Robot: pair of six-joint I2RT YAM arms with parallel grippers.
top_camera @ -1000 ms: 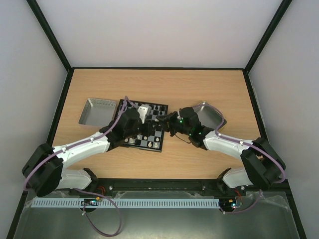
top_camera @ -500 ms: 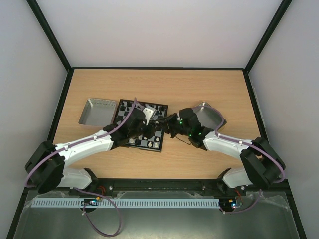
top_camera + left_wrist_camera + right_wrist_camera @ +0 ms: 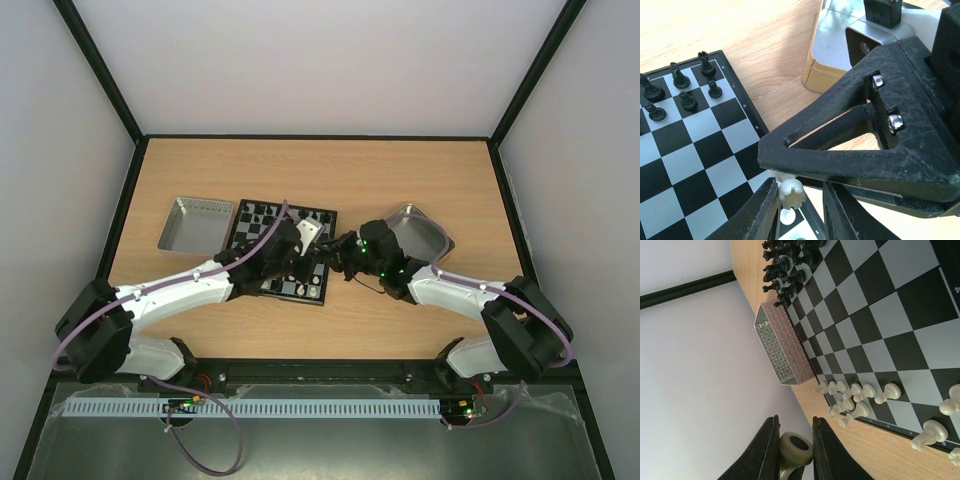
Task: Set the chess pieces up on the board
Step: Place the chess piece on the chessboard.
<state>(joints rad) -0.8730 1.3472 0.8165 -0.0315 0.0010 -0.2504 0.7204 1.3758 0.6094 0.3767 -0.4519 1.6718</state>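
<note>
Two grippers crowd the right edge of the board (image 3: pixel 695 150): the right gripper (image 3: pixel 794 430) is clamped on a cream piece (image 3: pixel 795 450) (clear of the squares). The left gripper (image 3: pixel 800 197) straddles a white rook (image 3: pixel 790 192) at the border, but whether it is gripped or merely bracketed I cannot tell.

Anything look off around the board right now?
Nothing is spilled or toppled. The only oddity: the left hand and right hand crowd together at the right edge of the board, each with a white piece between its fingers.
</note>
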